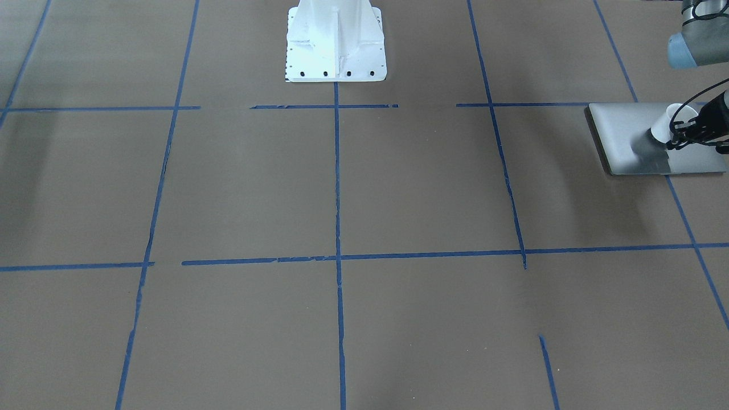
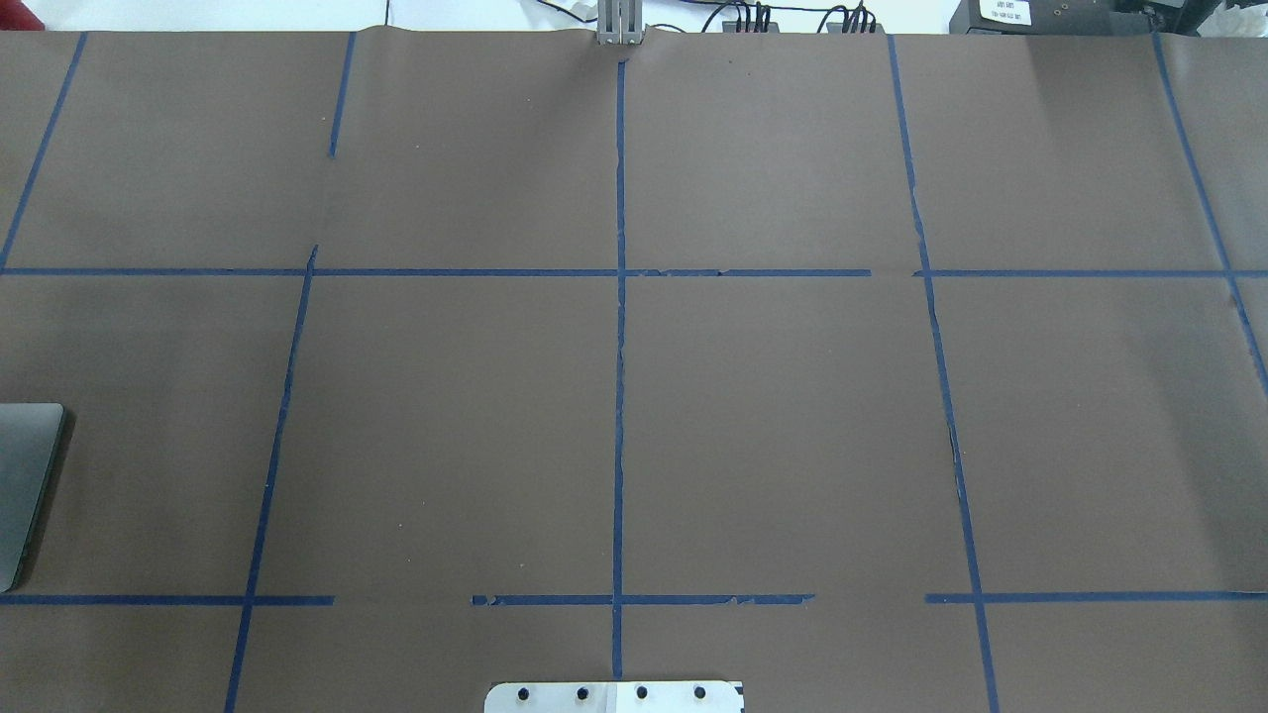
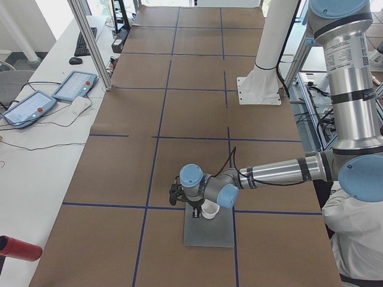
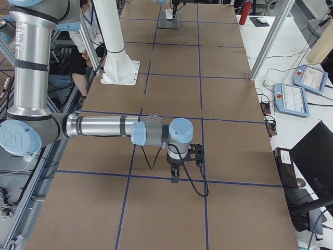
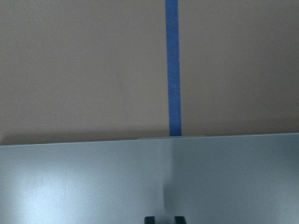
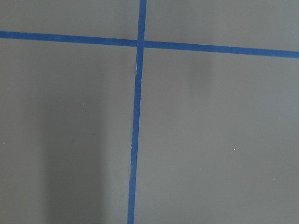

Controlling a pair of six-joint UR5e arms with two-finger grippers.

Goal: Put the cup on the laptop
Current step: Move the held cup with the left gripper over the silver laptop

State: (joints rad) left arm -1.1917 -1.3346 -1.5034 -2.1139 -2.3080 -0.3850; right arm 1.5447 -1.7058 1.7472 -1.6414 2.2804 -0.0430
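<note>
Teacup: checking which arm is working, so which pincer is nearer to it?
Left. The left pincer is at the teacup above the laptop; the right pincer hangs far off over the table.

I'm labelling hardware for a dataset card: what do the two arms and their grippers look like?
Both the left arm and right arm are silver tubes with grey joints and light-blue round caps, with a small printed label on each upright link. The left gripper and right gripper are black, each fed by a loose black cable.
</note>
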